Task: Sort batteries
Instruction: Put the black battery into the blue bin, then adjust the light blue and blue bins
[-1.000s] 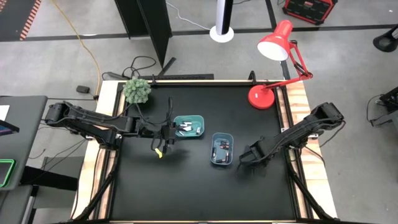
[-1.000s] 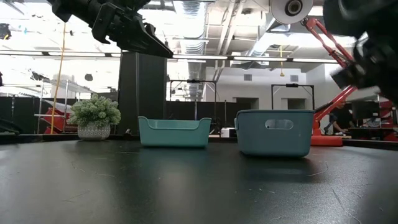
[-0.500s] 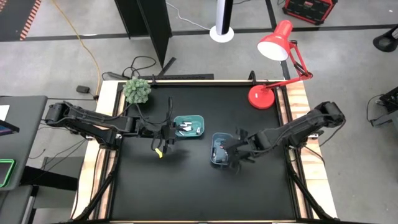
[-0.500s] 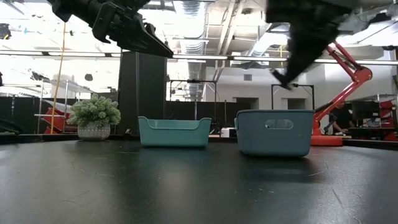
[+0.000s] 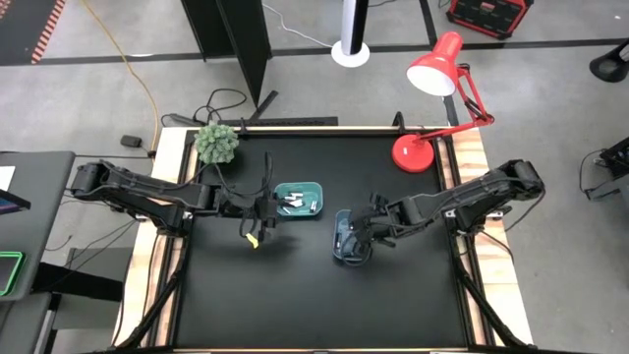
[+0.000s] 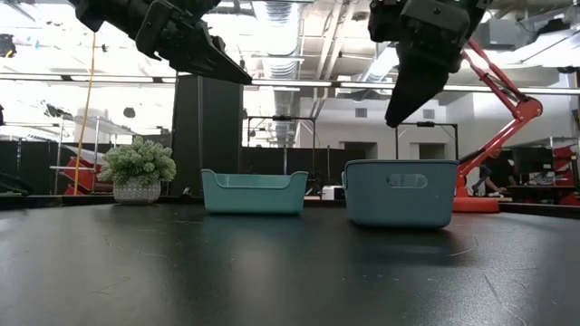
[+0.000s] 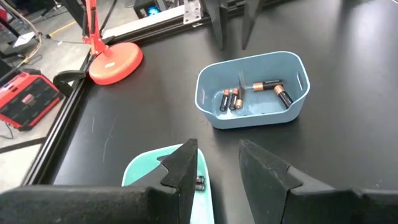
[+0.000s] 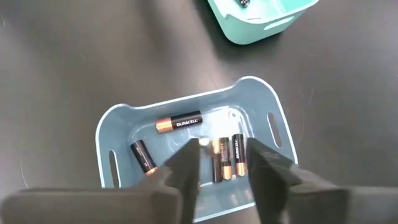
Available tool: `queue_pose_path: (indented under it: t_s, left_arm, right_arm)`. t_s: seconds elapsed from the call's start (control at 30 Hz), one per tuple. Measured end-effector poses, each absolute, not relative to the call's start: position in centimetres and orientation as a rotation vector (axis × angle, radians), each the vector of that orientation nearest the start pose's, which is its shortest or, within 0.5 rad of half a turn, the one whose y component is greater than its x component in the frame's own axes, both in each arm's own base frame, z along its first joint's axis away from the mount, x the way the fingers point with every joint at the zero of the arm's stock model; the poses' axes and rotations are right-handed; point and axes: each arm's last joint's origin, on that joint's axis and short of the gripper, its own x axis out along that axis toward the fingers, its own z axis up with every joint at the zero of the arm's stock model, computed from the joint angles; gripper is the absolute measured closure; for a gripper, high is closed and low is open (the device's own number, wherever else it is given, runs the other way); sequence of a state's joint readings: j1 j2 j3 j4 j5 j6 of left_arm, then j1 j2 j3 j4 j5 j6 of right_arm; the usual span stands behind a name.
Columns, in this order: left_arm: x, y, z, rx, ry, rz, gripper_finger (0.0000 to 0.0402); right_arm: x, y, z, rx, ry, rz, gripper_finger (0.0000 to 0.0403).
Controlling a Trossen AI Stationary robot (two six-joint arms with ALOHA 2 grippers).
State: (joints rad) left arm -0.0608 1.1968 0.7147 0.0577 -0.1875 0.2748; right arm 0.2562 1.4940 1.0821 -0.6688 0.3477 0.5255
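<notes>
The table point(image 5: 295, 285) is seen from overhead and level across its top; the blue tray point(image 8: 186, 118) is shared closely by both wrist views.

Matt black table top point(image 5: 295, 295), faintly scuffed and catching soft reflections in the low view, edged with pale bare wood point(image 5: 168, 167). The blue tray point(image 8: 118, 127) and teal tray point(image 8: 261, 28) look like smooth moulded plastic with a satin sheen, and the batteries point(image 8: 179, 122) show glossy black wrap with coppery metal ends. The red lamp point(image 5: 435, 67) gleams like enamelled metal, against the dull dark fingers point(image 7: 183, 171) of the left gripper point(image 7: 214, 171).
</notes>
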Motion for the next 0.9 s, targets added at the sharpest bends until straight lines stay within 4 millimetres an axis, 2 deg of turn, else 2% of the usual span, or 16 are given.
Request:
queue_pose_path:
  t_s: [0.1, 0.2, 0.33, 0.43, 0.57, 0.77, 0.9]
  left_arm:
    - [25.4, -1.0, 25.1, 0.310, 0.434, 0.070, 0.0290]
    - [24.8, -0.9, 25.4, 0.302, 0.447, 0.085, 0.0290]
    - [23.5, -0.7, 25.9, 0.273, 0.483, 0.135, 0.0290]
    - [22.6, 0.4, 26.0, 0.248, 0.532, 0.196, 0.0290]
    - [22.4, 3.3, 24.9, 0.210, 0.636, 0.340, 0.0290]
    - [22.9, 8.3, 22.5, 0.190, 0.770, 0.422, 0.0290]
    - [22.8, 11.8, 20.3, 0.150, 0.851, 0.402, 0.0290]
  right_arm:
    - [28.5, 6.7, 23.9, 0.149, 0.973, -0.337, 0.0229]
    - [28.3, 6.9, 23.7, 0.118, 0.981, -0.347, 0.0201]
    - [28.4, 7.4, 24.0, 0.032, 0.920, -0.376, 0.0192]
    - [28.4, 8.2, 24.3, -0.047, 0.842, -0.420, 0.0200]
    - [28.5, 9.1, 24.6, -0.087, 0.770, -0.438, 0.0241]
    - [28.1, 11.3, 25.0, -0.106, 0.711, -0.383, 0.0385]
    - [27.5, 13.2, 25.3, -0.118, 0.646, -0.355, 0.0389]
